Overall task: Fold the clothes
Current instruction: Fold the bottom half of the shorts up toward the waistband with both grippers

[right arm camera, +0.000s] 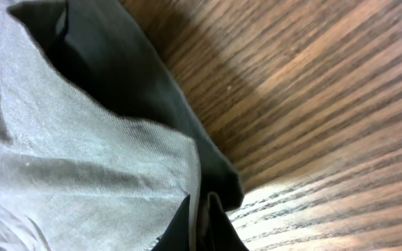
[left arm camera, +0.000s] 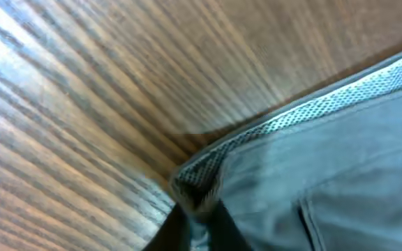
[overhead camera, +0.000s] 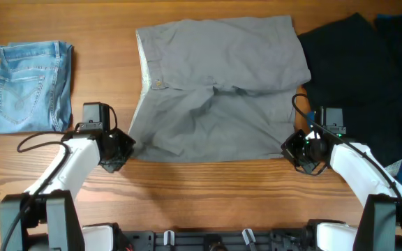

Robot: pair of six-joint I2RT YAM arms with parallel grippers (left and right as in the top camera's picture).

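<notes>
- As the grey shorts (overhead camera: 215, 84) lay spread flat in the middle of the table (overhead camera: 208, 202), waistband to my left and leg hems to my right, I judged that the step in hand was the first fold: near edge over to the far edge.
- The left claw (overhead camera: 114, 150) was at the near waistband corner and the right claw (overhead camera: 302, 150) at the near hem corner, so both had the same long edge.
- To do this well, I thought, both arms should rise together, only enough to free the cloth from the wood. Then they should travel away from me at equal speed, so that no diagonal crease comes.
- The cloth was rumpled around the fly; a light pull outwards before lifting would probably smooth it.
- The right corner lay touching the black garment (overhead camera: 368, 70), which must not be dragged along. The denim garment (overhead camera: 28, 87) was well apart on the left.
- In the left wrist view the fingers were closed to a narrow gap, with the pale mesh corner of the waistband pinched between them.
- In the right wrist view it was alike: fingers nearly together, clamped on the hem corner. Dark cloth lay just under it, and I could not tell if it was caught too.
</notes>
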